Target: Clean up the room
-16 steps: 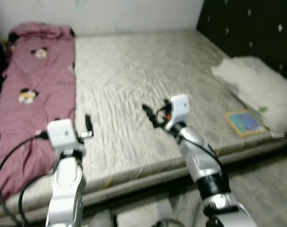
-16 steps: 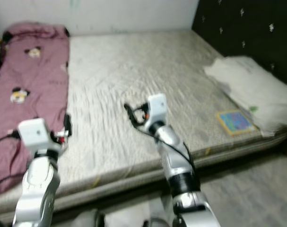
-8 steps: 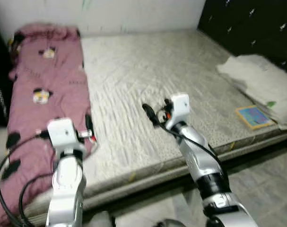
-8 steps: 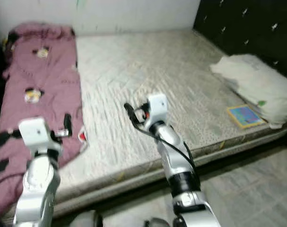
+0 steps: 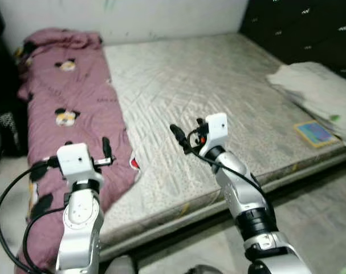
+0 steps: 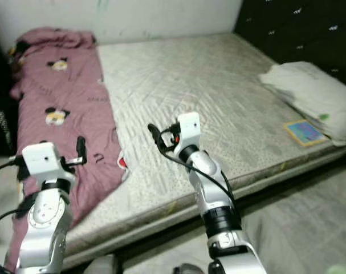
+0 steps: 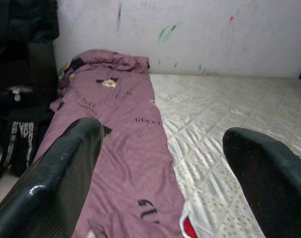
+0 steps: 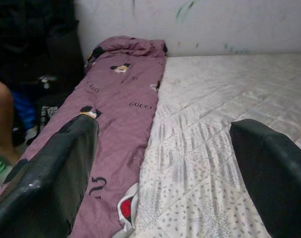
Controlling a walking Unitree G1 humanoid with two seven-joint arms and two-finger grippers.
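Note:
A mauve blanket (image 5: 76, 108) with cartoon prints lies along the left side of the bed (image 5: 218, 91) and hangs over its near edge. My left gripper (image 5: 106, 149) is held open above the blanket's lower part, nothing between its fingers. Over the middle of the mattress my right gripper (image 5: 178, 137) is open and empty too. Both wrist views look along the blanket (image 7: 120, 124) toward the white wall, with the black fingers (image 8: 51, 178) spread wide apart.
A pale folded pillow (image 5: 315, 91) and a small colourful book (image 5: 315, 132) lie at the bed's right edge. A dark headboard (image 5: 298, 28) stands at the right. Dark bags (image 7: 21, 99) sit left of the bed. A person's leg (image 8: 1, 124) shows beside them.
The camera has swung left, so the bed and blanket shifted right in the picture and the floor left of the bed came into view. Both arms hold the same pose.

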